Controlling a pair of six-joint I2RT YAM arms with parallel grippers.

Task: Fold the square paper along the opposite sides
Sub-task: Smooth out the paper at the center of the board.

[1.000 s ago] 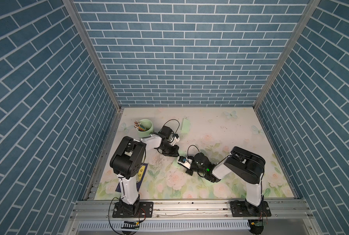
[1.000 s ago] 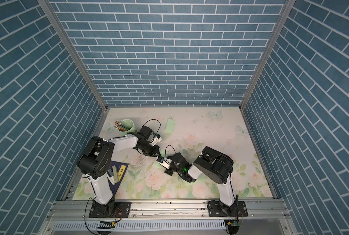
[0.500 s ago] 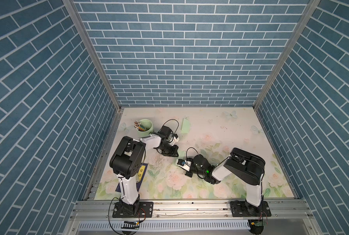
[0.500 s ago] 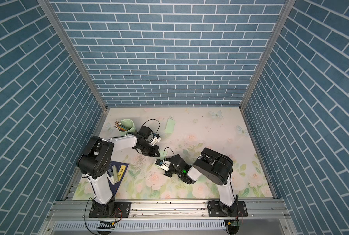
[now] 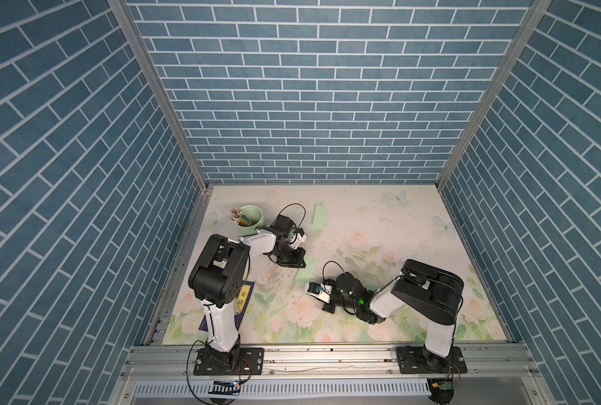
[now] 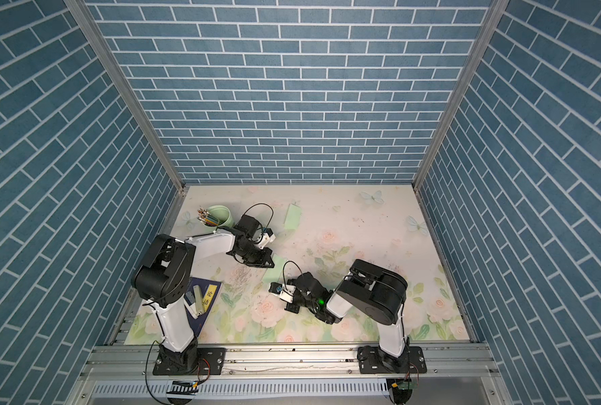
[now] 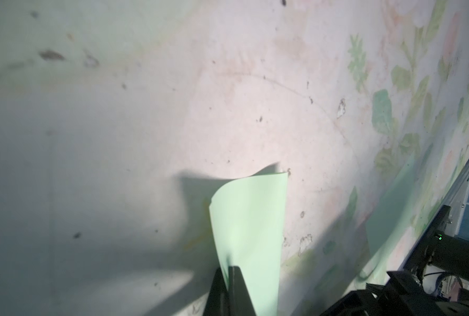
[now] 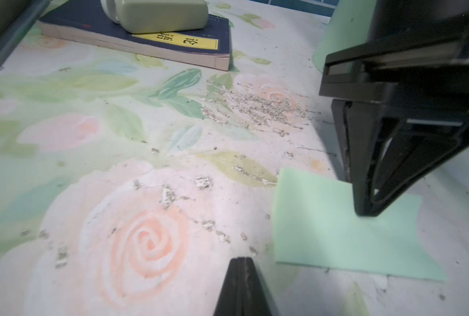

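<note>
The light green paper (image 5: 308, 270) (image 6: 273, 269) lies on the flowered mat between my two arms. My left gripper (image 5: 293, 261) (image 6: 262, 261) (image 7: 229, 269) is shut on one edge of it. In the left wrist view the pinched sheet (image 7: 251, 219) curls up and away from the jaws. In the right wrist view the rest of the paper (image 8: 337, 232) lies flat, with the left fingers (image 8: 364, 191) standing on it. My right gripper (image 5: 327, 305) (image 6: 291, 306) (image 8: 242, 262) is shut and empty, just off the paper's near corner.
A green cup of pencils (image 5: 251, 215) (image 6: 221, 214) stands at the back left. A dark blue book (image 5: 244, 298) (image 6: 204, 298) (image 8: 145, 41) with a beige object (image 8: 156, 13) on it lies at the front left. Another green paper strip (image 5: 320, 217) (image 6: 293, 216) lies at the back.
My right gripper has drawn back a little toward the front of the table, off the paper. The left arm has hardly moved and keeps its grip.
</note>
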